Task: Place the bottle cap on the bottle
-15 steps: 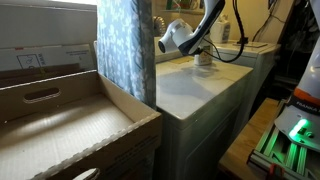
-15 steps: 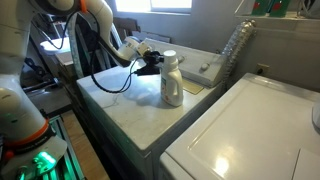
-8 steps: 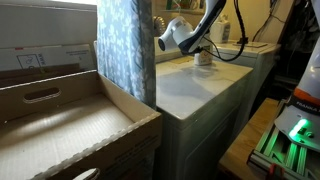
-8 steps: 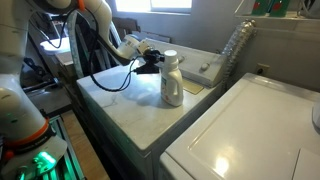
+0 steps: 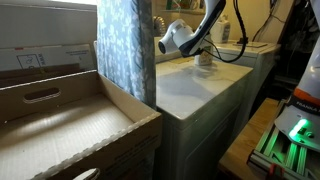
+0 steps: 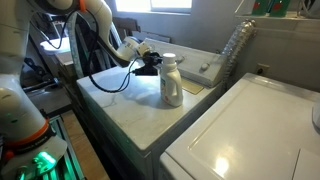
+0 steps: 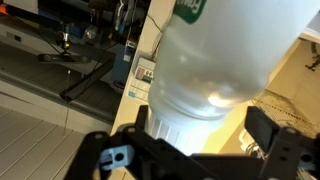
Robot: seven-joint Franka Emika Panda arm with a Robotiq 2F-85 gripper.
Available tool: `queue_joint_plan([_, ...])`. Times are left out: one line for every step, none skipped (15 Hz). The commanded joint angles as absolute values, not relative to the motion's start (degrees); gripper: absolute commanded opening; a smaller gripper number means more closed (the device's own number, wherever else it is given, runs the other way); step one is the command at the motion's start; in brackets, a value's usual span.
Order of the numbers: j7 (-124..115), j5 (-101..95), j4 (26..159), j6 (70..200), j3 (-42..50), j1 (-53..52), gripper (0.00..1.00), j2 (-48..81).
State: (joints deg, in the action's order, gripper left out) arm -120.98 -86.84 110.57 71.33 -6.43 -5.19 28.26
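Clerk: Entry one, gripper — position and condition?

Keeper: It is level with the bottle's neck and comes in from the side. In the wrist view the jaws are spread wide, with one finger on either side of the narrow end. Nothing is pinched between them that I can make out.

Clerk: Entry two, bottle?

Keeper: Whitish plastic, upright on the white counter, just in front of the gripper. It fills most of the wrist view.

Clerk: Entry three, bottle cap?

Keeper: Small, white and round, sitting on top of the neck. It appears seated, but the picture is too small to say whether it sits square or tilted.

Clerk: Step in hand?

Keeper: By my judgement, letting go and clearing away. Handling notes:
- Hold the jaws wide and back out straight along the line of approach, so neither finger clips the neck.
- The bottle is tall, narrow at the top and probably light, so a sideways nudge high up could tip it.
- If the cap proves crooked, press it from directly above — never from the side
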Motion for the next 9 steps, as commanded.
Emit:
queue_joint_plan([-121.7, -86.5, 112.4, 73.3, -6.6, -5.4, 1.00, 28.5])
queue_joint_plan([-121.7, -86.6, 112.5, 73.4, -6.5, -5.5, 1.00, 28.7])
queue_joint_plan([-121.6, -86.7, 112.6, 73.3, -6.5, -5.6, 1.00, 28.4])
queue_joint_plan([-121.6, -86.7, 112.8, 73.3, -6.5, -5.6, 1.00, 28.1])
queue_joint_plan([-121.5, -86.6, 112.9, 73.4, -6.5, -5.5, 1.00, 27.3])
queue_joint_plan([-121.0, -86.3, 112.9, 73.6, -6.5, -5.3, 1.00, 26.6])
queue_joint_plan([-119.9, -85.6, 113.1, 74.6, -6.7, -4.8, 1.00, 25.2])
queue_joint_plan([-118.5, -84.7, 113.1, 75.4, -6.8, -4.2, 1.00, 23.9])
queue_joint_plan([-117.3, -83.5, 113.0, 76.6, -6.9, -3.6, 1.00, 22.4])
